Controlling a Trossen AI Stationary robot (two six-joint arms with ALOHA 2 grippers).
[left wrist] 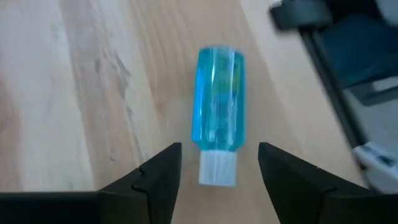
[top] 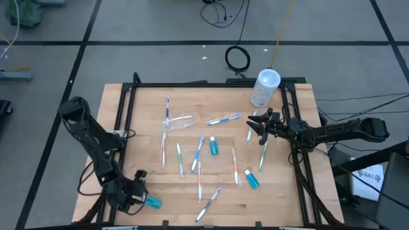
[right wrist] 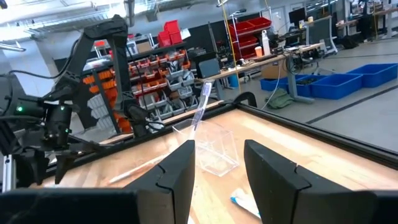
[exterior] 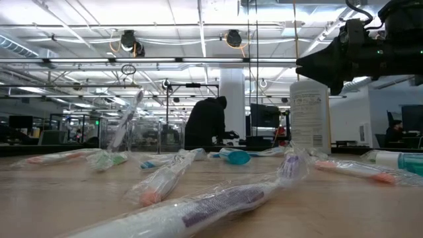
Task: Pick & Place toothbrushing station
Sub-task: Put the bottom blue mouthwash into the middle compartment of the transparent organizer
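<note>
Clear plastic cup (top: 178,121) on its side on wood, both tools — left (top: 136,192), right (top: 259,122) — part open, empty

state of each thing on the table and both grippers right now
clear plastic cup: lying on its side, one toothbrush in it
white canister: upright, lid on
blue bottle: lying flat, capped
left gripper: open, over the blue bottle's cap end
right gripper: open, empty
</note>
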